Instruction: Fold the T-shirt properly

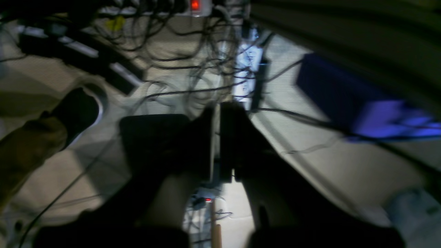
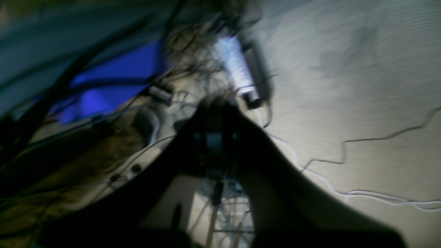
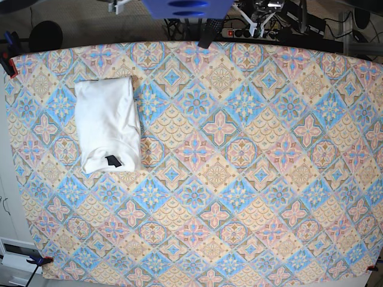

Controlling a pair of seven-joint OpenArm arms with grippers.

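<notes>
**Patterned table, one folded shirt**

A table [image 3: 239,179] covered in a cloth of blue, pink and cream diamond tiles filled the base view. The T-shirt [image 3: 108,122] lay folded into a compact white rectangle near the table's far left corner, black neck label facing up at its near end.

my patterned tablecloth [image 3: 239,179] in blue, pink and yellow diamonds, messy tangle of cables [image 1: 193,58] on my floor, power strip [image 3: 242,31] behind the table, blue box [image 1: 348,100]

Patterned tablecloth [image 3: 239,179] — cable-strewn floor [image 1: 361,165]
</notes>
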